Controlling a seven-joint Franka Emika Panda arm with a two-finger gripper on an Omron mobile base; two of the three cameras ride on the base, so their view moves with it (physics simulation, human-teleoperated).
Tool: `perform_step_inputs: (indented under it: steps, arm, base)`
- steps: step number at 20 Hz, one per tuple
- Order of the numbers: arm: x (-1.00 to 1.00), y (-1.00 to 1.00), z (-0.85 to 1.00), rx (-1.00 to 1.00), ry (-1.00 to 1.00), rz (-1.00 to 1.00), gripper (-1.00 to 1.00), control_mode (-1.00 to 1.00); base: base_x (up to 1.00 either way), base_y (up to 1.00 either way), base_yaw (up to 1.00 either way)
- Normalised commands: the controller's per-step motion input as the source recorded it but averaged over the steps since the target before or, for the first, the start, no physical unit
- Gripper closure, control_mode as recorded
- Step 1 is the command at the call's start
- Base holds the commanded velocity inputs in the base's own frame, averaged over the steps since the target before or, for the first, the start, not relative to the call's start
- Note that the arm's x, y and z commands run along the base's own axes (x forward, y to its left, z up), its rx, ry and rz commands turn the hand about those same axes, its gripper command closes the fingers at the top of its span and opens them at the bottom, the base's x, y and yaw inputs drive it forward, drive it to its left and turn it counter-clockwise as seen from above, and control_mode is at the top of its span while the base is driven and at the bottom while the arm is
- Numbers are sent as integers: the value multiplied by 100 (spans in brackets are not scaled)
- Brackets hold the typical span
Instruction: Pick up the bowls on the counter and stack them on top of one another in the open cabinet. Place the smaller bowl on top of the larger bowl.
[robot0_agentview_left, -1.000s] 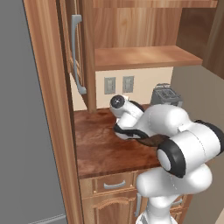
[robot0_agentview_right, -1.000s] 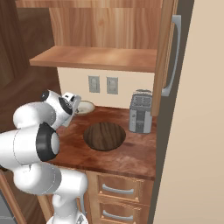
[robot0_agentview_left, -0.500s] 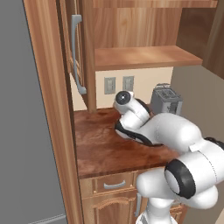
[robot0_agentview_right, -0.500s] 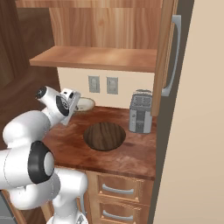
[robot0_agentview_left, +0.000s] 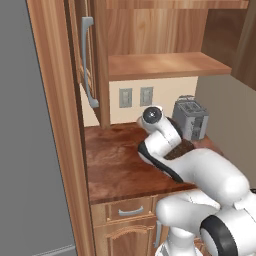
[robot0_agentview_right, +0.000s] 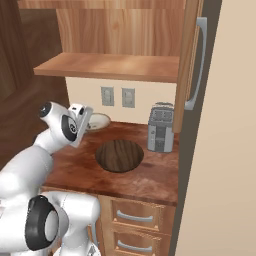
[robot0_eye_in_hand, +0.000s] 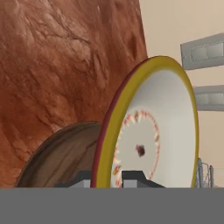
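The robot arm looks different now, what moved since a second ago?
The arm swung its elbow over and lifted the gripper, which stays shut on the rim of the small cream bowl. That bowl has barely moved. The brown bowl, the toaster and the counter stayed as they were.

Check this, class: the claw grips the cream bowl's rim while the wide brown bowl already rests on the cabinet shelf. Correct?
Not quite. The brown bowl lies on the counter, as the right base view shows. The claw does grip the cream bowl by its rim.
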Motion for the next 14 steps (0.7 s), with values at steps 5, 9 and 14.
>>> perform_step_inputs:
  steps: [5,9,14]
  arm:
    - [-45,-29,11,-5,-1,3,100,-100]
    - [-49,-28,5,-4,0,2,100,-100]
    - [-52,-23,0,-2,0,0,100,-100]
  base:
    - [0,0,0]
    - [0,0,0]
    - [0,0,0]
